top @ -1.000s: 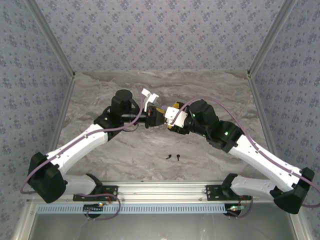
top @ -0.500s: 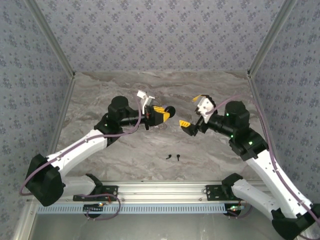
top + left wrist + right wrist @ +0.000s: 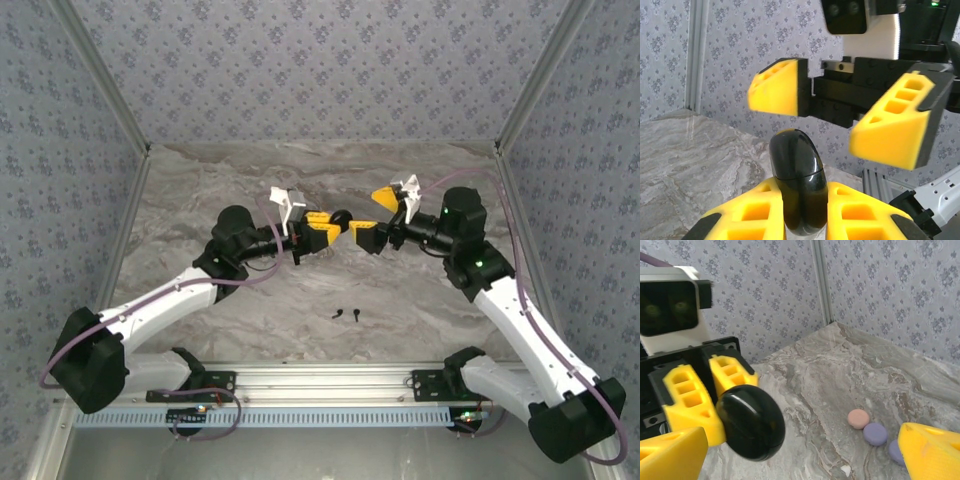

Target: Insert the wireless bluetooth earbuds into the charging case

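Item, nearest the arm bases: two black earbuds (image 3: 355,314), loose on the table (image 3: 420,320), close together, about midway between the two arms and not in any case. Too small to tell how their stems lie. Item, further in and raised off the table: left gripper (image 3: 333,228), clamped on a black case (image 3: 342,218), one yellow finger pressed to each side. The case's rounded free end sticks out past the fingertips toward the other arm. A seam runs across the case in the left wrist view, and the lid looks closed. Item, facing it: right gripper (image 3: 373,214), jaws spread wide and holding nothing, one finger just beside the case's free end and the other higher up and apart from it. Governing relation: the case lies straight ahead of the empty right gripper, between the lines of its fingers, while the earbuds lie below both grippers on the near side, well apart from the case. Neither arm is clearly nearer to the earbuds, but only the right has free jaws. Judged next need: the lid opened, then the earbuds fetched up from the table. Item, farther back on the table in the right wrist view: one pink disc (image 3: 858,418) and two lilac discs (image 3: 875,433), likely other cases, lying close together. Item, farthest: the patterned wall (image 3: 320,70).
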You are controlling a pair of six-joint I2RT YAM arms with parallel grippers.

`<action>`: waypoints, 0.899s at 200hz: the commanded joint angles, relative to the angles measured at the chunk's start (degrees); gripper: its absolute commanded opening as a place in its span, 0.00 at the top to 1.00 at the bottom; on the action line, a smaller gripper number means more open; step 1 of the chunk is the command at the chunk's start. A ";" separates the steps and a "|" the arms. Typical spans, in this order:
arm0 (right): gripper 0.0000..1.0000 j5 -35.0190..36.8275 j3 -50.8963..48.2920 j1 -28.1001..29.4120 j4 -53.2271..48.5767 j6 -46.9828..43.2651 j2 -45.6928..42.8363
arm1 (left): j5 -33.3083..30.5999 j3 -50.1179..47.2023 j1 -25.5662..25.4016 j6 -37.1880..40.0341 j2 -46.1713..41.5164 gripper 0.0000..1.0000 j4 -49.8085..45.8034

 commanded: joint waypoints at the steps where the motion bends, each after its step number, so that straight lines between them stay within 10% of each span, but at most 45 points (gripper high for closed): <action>1: 0.00 -0.67 1.55 0.02 1.84 1.86 1.11 | -0.27 0.81 -0.56 1.91 -1.70 1.00 2.64; 180: 0.00 1.94 6.99 -1.69 -5.40 2.36 5.53 | 0.14 2.75 -2.16 5.97 -1.63 1.00 -2.10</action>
